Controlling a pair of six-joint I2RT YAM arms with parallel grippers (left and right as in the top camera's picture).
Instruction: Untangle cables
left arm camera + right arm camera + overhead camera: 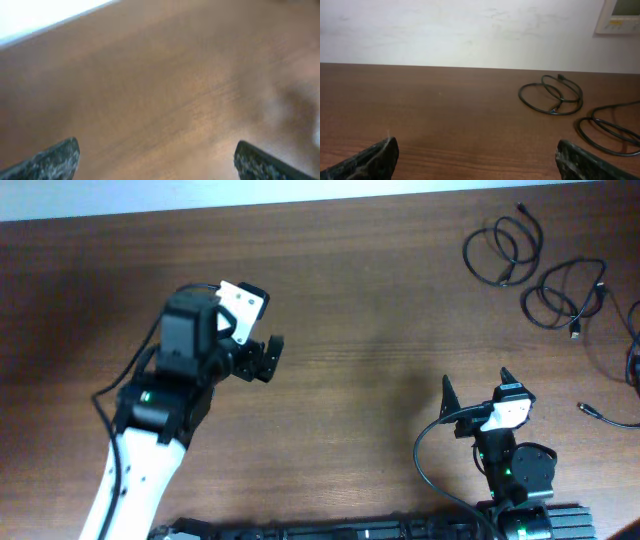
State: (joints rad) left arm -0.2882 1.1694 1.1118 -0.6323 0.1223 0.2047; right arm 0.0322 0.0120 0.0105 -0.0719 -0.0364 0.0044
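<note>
Clearly, we see the left gripper (258,360) wide open above the bare left-centre of the wooden table (380,300), gripping nothing. Our right gripper (476,380) also stands with its jaws spread and empty, near the front edge. The cables (505,252) lie in small black loops toward the far right corner, well apart from the left gripper.

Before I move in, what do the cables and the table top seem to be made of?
Cables: thin black cords, probably plastic or rubber jacket, matte; they lie in soft loose loops. One plug tip looks pale, possibly metal.
Table: brown wood grain with a soft sheen; solid wood, veneer or laminate, cannot tell.
</note>
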